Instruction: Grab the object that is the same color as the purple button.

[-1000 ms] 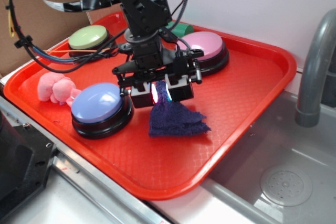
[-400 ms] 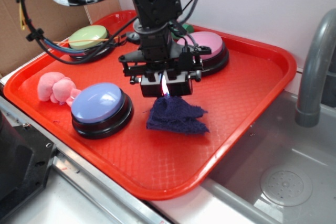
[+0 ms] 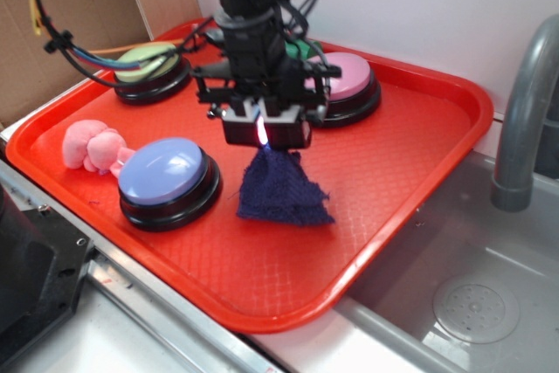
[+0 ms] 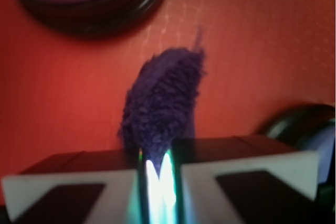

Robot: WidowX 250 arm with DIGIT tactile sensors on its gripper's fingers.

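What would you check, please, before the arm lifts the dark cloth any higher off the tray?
1. Right object: the gripper has the navy-purple rag, matching the lavender-blue button: ok.
2. Grip: closed on the rag's top in the wrist view: ok.
3. Grip depth: only the rag's tip seems pinched: cannot tell if secure.
4. Rag off the red tray: lower edge looks in contact: not ok.
5. Clear of neighbours: rag sits apart from the lavender-blue button and the pink button: ok.

A red tray (image 3: 419, 181) is seen carrying three buttons, purple (image 3: 166, 176), pink (image 3: 345, 80), green (image 3: 148, 63), and a pink plush (image 3: 92, 148).
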